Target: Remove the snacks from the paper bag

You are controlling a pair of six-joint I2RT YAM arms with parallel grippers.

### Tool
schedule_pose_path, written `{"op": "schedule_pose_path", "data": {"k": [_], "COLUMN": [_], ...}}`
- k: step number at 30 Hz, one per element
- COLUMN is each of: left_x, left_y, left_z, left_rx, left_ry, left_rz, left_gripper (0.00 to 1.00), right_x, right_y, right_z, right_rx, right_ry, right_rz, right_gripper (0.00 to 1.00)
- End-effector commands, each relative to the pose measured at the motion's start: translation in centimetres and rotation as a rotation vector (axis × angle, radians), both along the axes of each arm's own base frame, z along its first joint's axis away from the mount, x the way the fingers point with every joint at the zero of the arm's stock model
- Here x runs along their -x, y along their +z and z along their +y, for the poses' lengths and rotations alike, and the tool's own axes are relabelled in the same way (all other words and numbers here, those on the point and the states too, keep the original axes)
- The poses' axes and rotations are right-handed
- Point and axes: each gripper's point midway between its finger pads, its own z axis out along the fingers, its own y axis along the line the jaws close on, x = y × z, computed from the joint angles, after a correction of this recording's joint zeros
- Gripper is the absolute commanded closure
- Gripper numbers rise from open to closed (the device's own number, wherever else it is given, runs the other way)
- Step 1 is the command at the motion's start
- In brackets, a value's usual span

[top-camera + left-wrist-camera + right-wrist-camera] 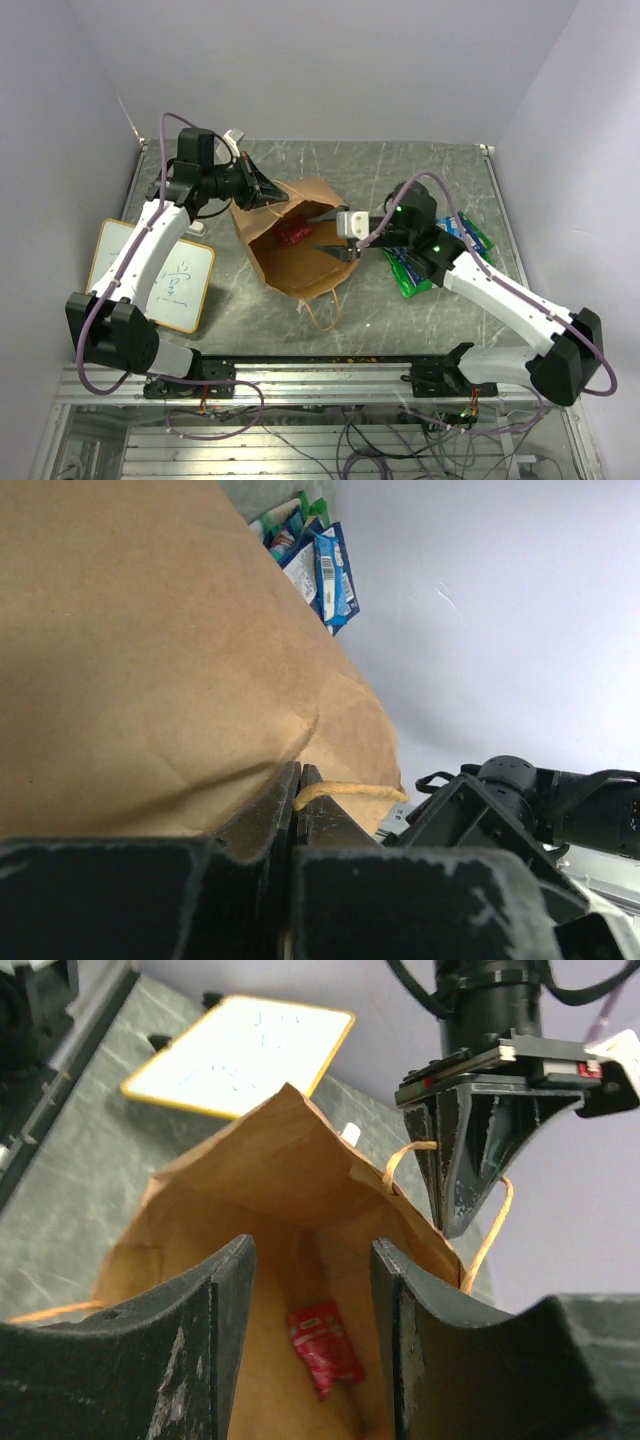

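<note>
Tabletop (400,170) mottled grey-green, walls (320,60) pale lilac.
Left gripper (268,195) clamps a handle of the paper bag (290,272) mid-frame; right gripper (325,232) gapes empty at its mouth.

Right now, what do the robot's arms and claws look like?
Both the left arm and right arm have white links, chunky black joints and looping purple cables. The left gripper and right gripper have two scuffed black tapered fingers each. Green lights dot the right arm.

1 packet (292,233) lies inside the bag (300,270), other packets (408,278) right of it.
</note>
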Motion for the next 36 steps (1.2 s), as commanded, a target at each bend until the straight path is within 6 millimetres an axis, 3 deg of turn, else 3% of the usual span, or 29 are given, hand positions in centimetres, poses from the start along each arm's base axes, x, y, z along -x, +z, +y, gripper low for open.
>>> {"op": "schedule_pose_path", "data": {"k": [1, 9, 17, 25, 36], "left_x": [-0.2, -0.1, 0.2, 0.4, 0.9], "left_y": [2.6, 3.1, 3.1, 3.4, 3.1], "left_z": [-0.6, -0.7, -0.8, -1.3, -2.0], "left_rx": [0.03, 0.049, 0.062, 0.116, 0.133], "left_ry": [-0.025, -0.026, -0.034, -0.043, -0.056], "left_rz": [-0.074, -0.082, -0.076, -0.062, -0.042], "left_gripper": [0.93, 0.93, 0.93, 0.93, 0.93], "right_x": [-0.2, 0.1, -3.3, -6.6, -10.8], "right_y": [-3.3, -8.0, -13.1, -16.0, -17.0], "right_z": [1.6, 3.6, 2.9, 3.6, 4.8], "right_rx": [0.164, 0.2, 0.353, 0.4, 0.115], "right_ry": [0.089, 0.031, -0.178, -0.336, -0.659], "right_rz": [-0.179, -0.17, -0.222, -0.132, 0.065], "right_gripper": [0.52, 0.5, 0.47, 0.46, 0.44]}}
